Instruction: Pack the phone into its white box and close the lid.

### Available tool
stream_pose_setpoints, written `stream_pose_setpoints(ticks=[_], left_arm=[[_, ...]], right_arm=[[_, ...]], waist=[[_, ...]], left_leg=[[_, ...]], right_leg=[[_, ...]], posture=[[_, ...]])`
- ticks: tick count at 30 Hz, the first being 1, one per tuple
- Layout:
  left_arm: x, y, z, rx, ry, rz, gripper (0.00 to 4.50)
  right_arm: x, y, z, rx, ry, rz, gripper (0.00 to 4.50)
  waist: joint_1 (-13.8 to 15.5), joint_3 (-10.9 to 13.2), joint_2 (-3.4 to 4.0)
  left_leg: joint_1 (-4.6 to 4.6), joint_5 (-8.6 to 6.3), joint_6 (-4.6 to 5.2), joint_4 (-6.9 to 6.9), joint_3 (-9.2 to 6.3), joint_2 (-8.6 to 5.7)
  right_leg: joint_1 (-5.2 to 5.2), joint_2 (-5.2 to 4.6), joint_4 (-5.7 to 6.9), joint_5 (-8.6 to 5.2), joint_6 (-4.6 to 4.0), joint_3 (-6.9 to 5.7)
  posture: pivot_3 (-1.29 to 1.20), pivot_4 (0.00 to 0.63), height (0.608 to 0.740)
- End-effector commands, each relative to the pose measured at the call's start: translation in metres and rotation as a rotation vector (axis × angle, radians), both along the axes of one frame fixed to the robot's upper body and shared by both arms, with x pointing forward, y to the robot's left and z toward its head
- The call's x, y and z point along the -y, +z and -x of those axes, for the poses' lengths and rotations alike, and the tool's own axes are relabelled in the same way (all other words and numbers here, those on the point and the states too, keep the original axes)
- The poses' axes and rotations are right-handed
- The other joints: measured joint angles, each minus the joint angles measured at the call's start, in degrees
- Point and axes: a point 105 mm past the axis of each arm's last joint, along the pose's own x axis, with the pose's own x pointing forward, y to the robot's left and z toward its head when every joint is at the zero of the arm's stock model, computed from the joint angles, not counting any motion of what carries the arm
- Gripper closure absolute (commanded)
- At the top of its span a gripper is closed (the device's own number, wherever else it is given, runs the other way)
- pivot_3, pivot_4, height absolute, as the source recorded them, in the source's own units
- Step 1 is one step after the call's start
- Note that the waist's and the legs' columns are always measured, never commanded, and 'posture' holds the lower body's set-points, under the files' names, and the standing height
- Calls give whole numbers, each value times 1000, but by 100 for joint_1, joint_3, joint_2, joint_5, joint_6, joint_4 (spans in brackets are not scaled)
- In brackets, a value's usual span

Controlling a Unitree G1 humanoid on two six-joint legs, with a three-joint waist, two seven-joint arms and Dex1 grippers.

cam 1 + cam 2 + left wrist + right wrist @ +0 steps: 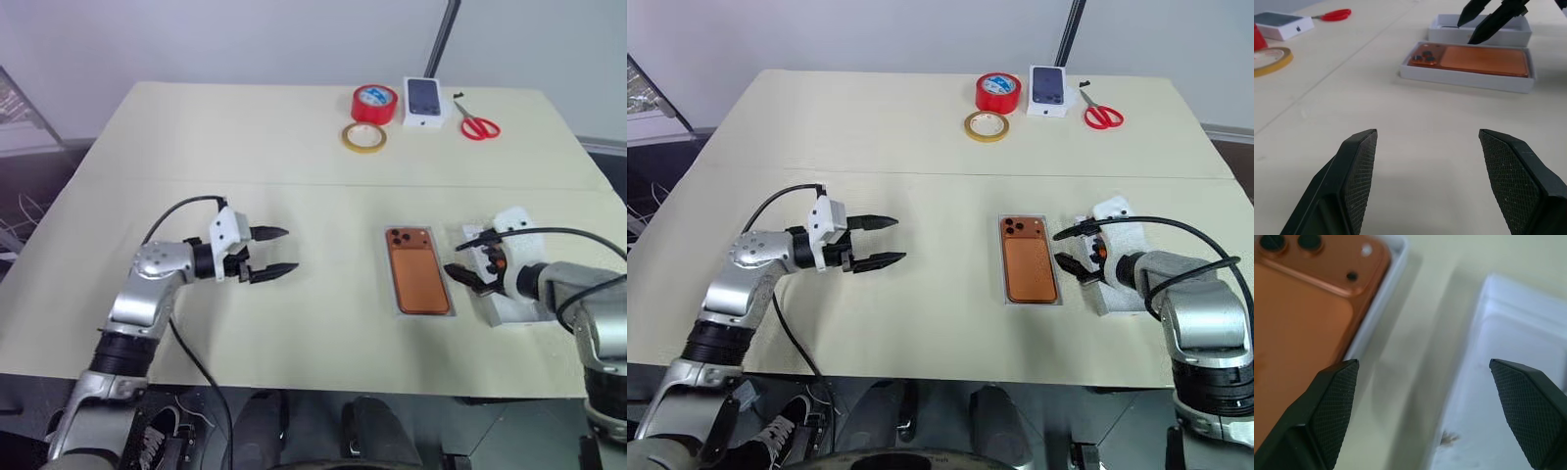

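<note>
Fingers of the left gripper [278, 254] spread wide, nothing between them, hovering over bare table [245, 147] and pointing across toward the phone. Fingers of the right gripper [468, 257] wider apart and empty, tips hanging over the gap between the two white box halves.

Copper-orange phone [419, 271] lying flat, back up, inside the shallow white box tray [1469, 81], camera cluster at the far end. Just left of the right fingertips, well off to the right of the left ones. Not touched by either gripper.

White lid [1480, 33] lying open side up under the right gripper, just beside the tray on the side away from the left gripper; from the right wrist view, one fingertip over the tray's edge, the other over the lid, height above them hard to judge.

Far beyond both sets of fingers, at the table's back edge: red tape roll [374, 103], yellowish tape roll [363, 137], small white carton printed with a dark phone [423, 101], red-handled scissors [477, 122].
</note>
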Motion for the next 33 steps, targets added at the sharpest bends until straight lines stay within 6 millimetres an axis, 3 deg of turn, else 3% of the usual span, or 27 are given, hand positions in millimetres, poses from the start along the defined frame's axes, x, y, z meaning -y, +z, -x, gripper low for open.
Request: stream_pose_setpoints(ticks=[1, 5, 12, 15, 22, 24, 29, 33], left_arm=[[0, 4, 6, 39, -33, -28, 1030], [4, 8, 7, 47, -43, -8, 1030], [12, 4, 12, 53, -46, 6, 1030], [14, 2, 14, 53, -48, 3, 1030], [17, 1, 11, 51, -13, 8, 1030], [17, 1, 11, 47, -6, 6, 1030], [14, -4, 7, 39, 30, -18, 1030], [15, -2, 4, 41, 38, -13, 1030]], right_arm=[[-4, 3, 15, -18, 8, 45, 30], [10, 5, 21, -42, -66, 48, 30], [2, -3, 28, -91, -73, -1, 30], [1, -6, 28, -102, -70, 8, 868], [10, -13, 21, -94, -129, 45, 4452], [12, -15, 20, -90, -147, 39, 4452], [-7, -9, 11, -50, -130, -206, 4452], [-17, 13, -10, 64, -112, -280, 4452]], waist=[[6, 0, 0], [0, 0, 0], [-14, 0, 0], [-19, 0, 0], [-17, 0, -1], [-20, -1, -2], [-112, -4, -4], [-147, -2, -3]], left_leg=[[0, 0, 0, -1, 0, 0], [0, 0, 0, 1, 1, 0], [0, 0, 1, -1, 1, 2], [0, 0, 1, 0, 1, 2], [0, 0, 1, 1, 1, 2], [1, 0, 1, 1, 1, 2], [2, 0, 1, 0, 0, 8], [1, 0, 1, -4, 1, 9]], right_leg=[[-1, 0, 0, 0, 0, 0], [1, 0, 0, 1, -2, 0], [-1, 7, 0, 1, -2, 0], [-1, 9, 0, 2, -2, 1], [0, 10, 1, 2, -2, 1], [0, 11, 1, 1, -2, 1], [0, 21, 4, 2, -2, 3], [-6, 23, 6, 2, -2, 5]], posture=[[0, 150, 740], [0, 150, 740], [0, 150, 740], [0, 150, 740], [0, 150, 740], [0, 150, 740], [0, 150, 740], [0, 150, 740]])
